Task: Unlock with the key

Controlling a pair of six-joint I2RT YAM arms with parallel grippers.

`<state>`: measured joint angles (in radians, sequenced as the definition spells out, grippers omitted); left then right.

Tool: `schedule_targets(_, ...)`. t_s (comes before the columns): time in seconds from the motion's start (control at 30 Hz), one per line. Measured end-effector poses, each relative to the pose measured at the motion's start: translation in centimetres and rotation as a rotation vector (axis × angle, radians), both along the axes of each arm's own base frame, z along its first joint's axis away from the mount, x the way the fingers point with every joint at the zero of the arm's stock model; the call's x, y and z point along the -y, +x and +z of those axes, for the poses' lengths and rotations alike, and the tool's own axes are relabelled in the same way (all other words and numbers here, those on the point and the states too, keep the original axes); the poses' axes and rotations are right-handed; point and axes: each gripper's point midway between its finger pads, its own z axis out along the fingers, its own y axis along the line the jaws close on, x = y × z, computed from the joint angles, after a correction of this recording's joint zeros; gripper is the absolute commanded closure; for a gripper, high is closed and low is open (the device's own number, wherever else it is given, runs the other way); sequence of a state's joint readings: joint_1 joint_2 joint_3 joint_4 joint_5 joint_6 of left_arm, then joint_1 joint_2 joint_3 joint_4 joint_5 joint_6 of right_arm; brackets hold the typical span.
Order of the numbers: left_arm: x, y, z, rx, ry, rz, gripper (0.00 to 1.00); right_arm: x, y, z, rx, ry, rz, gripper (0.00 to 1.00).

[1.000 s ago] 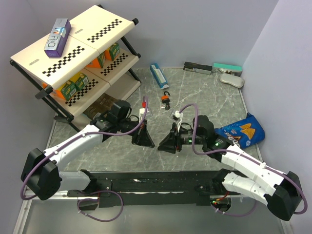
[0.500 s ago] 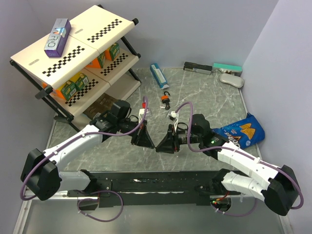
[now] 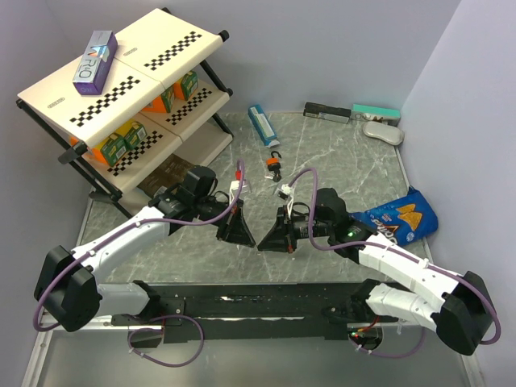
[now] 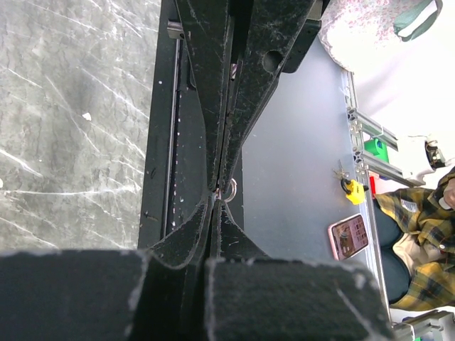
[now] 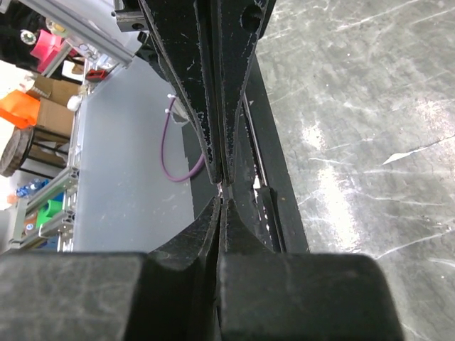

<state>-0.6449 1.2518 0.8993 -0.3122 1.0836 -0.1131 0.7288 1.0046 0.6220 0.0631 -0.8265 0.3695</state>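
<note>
Two YAM arms reach inward over a grey marbled table (image 3: 347, 169), their bases flanking a black rail (image 3: 242, 300) at the near edge. The left gripper (image 3: 239, 230) and the right gripper (image 3: 272, 240) point nearly level toward each other, close together above the tabletop, near its middle; whether they touch each other cannot be told. In the left wrist view the left jaws are pressed together, and a small metal ring of the key (image 4: 231, 189) is pinched at their tips; the rest of the key is hidden by the fingers. In the right wrist view the right jaws are likewise pressed together along their whole length, and whether anything is caught between them cannot be told. To the right of the right arm lies a blue chip bag (image 3: 401, 219). Beyond the grippers, well apart from them, an orange padlock (image 3: 275, 166) lies on the table, and farther still a blue-and-white tube (image 3: 263, 124). A black bar (image 3: 326, 111), a teal box (image 3: 376, 112) and a white case (image 3: 382, 132) line the far edge. At far left stands a tilted rack (image 3: 173, 48) holding orange-and-green cartons (image 3: 121, 143), with a purple box (image 3: 95, 61) on top.
</note>
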Motion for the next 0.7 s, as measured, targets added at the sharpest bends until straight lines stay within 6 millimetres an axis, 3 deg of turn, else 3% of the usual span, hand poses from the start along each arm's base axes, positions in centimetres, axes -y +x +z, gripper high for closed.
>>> schedule_targets(0.17, 0.0, 0.1, 0.0, 0.001, 0.003, 0.005, 0.95, 0.0, 0.1, 0.0, 0.001, -0.001, -0.005, 1.00)
schedule_targets(0.2, 0.0, 0.2, -0.1, 0.003, 0.005, 0.010, 0.84, 0.0, 0.2, 0.0, 0.002, -0.002, -0.011, 1.00)
schedule_targets(0.23, 0.0, 0.3, -0.1, 0.007, 0.007, 0.016, 0.53, 0.0, 0.3, -0.1, 0.003, -0.004, -0.019, 1.00)
schedule_targets(0.33, 0.1, 1.2, -0.1, 0.033, 0.017, 0.063, 0.17, 0.2, 1.2, -0.1, 0.001, -0.008, -0.060, 1.00)
schedule_targets(0.37, 0.0, 1.6, -0.2, 0.037, 0.024, 0.084, 0.12, 0.3, 1.5, -0.1, -0.002, -0.009, -0.075, 1.00)
schedule_targets(0.47, -0.3, 3.1, -0.1, 0.056, 0.038, 0.162, 0.04, 1.0, 2.9, -0.4, -0.008, -0.005, -0.138, 1.00)
schedule_targets(0.6, -1.0, 6.4, -0.2, 0.075, 0.067, 0.352, 0.03, 3.0, 5.1, -1.9, -0.038, -0.009, -0.252, 1.00)
schedule_targets(0.7, -2.1, 8.9, -1.6, 0.041, 0.122, 0.560, 0.04, 4.5, 6.1, -2.7, -0.057, -0.012, -0.324, 1.00)
